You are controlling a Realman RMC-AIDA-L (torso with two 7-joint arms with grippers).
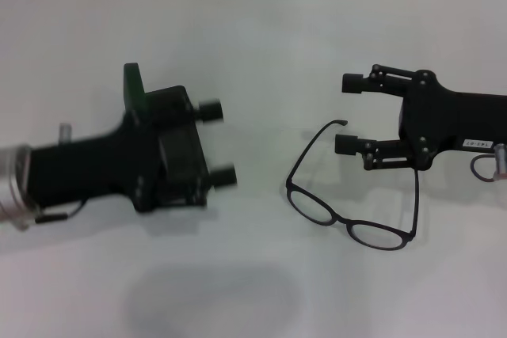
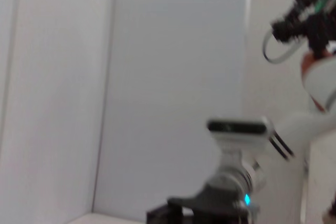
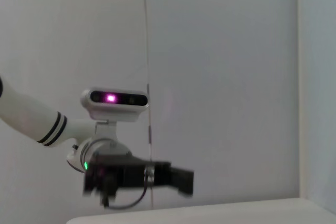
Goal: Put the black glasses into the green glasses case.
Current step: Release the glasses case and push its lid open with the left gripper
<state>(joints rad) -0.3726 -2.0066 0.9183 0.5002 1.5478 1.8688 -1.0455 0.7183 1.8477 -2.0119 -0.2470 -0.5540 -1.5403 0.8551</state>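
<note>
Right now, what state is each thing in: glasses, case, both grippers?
glasses: on the table, temple arms unfolded, lenses toward the robot, not held.
case: mostly hidden behind the left gripper; open or closed cannot be told.
left gripper: fingers spread open, in front of the case, holding nothing.
right gripper: fingers open beside the far temple tip, holding nothing.

thin glossy black glasses (image 1: 348,215), smooth matt white table (image 1: 253,37), matt black right tool (image 1: 352,114)
</note>
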